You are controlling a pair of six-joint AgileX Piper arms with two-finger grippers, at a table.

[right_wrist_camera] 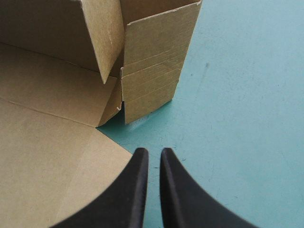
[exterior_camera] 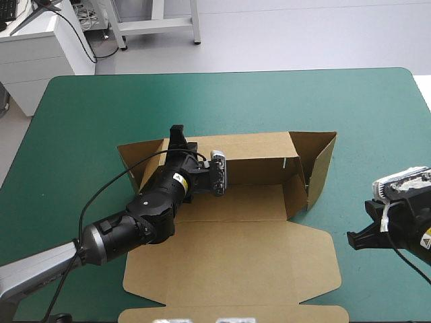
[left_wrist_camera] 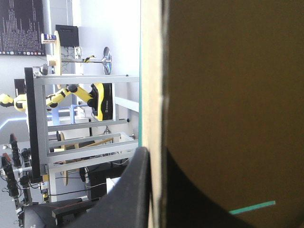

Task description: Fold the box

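Squaring up the box (exterior_camera: 229, 249)
It lies mid-cover (exterior_camera: 87, 134), back and right walls raised. The left gripper (exterior_camera: 178, 134) pinches board at its far-left corner: fold steadily inward. The right gripper (right_wrist_camera: 153, 161), nearly closed and empty, hovers beside its right wall.

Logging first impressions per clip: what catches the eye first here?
A half-built brown box lies mid-table, far and right walls raised, lid flat toward the near edge. The left fingers pinch the far wall near its left corner; the right fingers hover shut over the table off the box's right side.
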